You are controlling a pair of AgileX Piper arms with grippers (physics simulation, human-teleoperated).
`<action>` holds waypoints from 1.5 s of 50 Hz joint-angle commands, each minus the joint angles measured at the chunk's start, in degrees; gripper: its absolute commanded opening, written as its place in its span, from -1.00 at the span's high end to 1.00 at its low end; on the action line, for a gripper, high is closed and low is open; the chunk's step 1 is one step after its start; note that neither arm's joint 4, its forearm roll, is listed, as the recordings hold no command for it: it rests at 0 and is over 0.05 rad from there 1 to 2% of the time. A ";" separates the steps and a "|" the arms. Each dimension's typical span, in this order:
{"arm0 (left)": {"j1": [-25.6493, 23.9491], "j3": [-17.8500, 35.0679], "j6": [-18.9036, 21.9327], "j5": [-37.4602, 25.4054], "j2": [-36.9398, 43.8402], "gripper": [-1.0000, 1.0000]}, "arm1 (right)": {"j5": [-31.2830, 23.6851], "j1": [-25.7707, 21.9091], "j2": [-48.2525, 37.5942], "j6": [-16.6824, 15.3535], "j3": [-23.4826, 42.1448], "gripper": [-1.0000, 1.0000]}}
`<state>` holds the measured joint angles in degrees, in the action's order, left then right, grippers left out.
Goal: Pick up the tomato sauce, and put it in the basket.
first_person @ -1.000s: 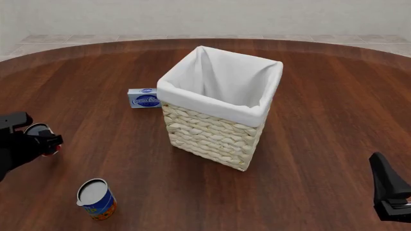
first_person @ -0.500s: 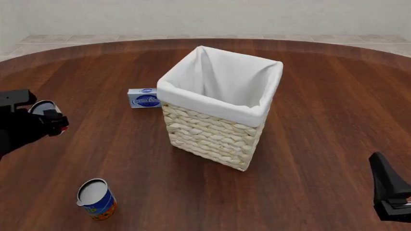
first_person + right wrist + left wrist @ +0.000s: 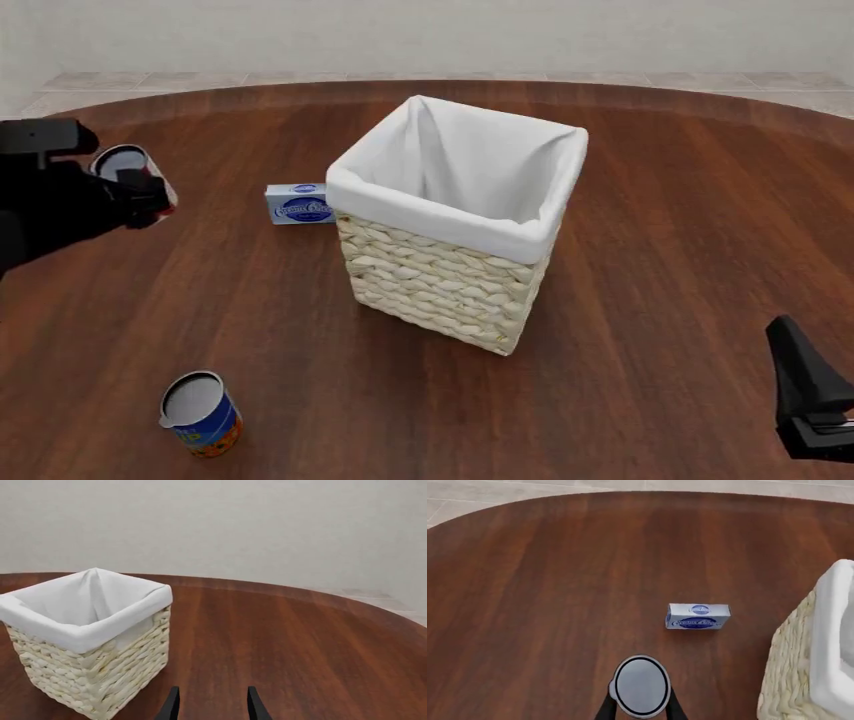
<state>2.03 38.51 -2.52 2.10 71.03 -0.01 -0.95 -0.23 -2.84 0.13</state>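
The left pincer (image 3: 134, 190) is higher in the front view than it was a moment ago. It has gone from the lower left edge up to the upper left of the frame, and the tomato sauce (image 3: 127, 165) has gone up with it. The basket (image 3: 447, 285), the little blue box (image 3: 302, 204) and the blue-and-orange can (image 3: 200, 413) sit where they sat before.

The left pincer is clamped on the tomato sauce. In the left wrist view the can's (image 3: 640, 685) grey top sits between the two dark fingers (image 3: 606, 710), low in the middle of the frame, above the brown table (image 3: 560, 580). The can is well apart from the basket.

The right pincer (image 3: 210, 705) holds nothing. Its two fingers stand apart, low in the right wrist view.

The left wrist view shows the blue box (image 3: 697, 616) close up and only a strip of the basket (image 3: 790, 670) at the right edge. The right wrist view shows the whole basket (image 3: 93, 645) with its white cloth, but no cans. Only the front view shows the blue-and-orange can, at the lower left.
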 commanded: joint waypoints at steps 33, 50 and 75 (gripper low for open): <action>-17.37 19.72 0.81 -8.70 2.32 1.00 | -0.19 -0.62 0.12 -0.27 -0.07 -1.00; -23.51 26.32 1.30 -9.83 6.76 1.00 | -0.18 -0.61 0.09 -0.30 -0.07 -1.00; -31.35 36.76 0.60 -13.03 15.06 1.00 | -0.26 -0.81 -0.14 -0.54 -0.10 -1.00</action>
<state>-26.50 70.95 -3.20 -9.51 82.84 -0.23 -1.66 -0.26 -3.24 0.04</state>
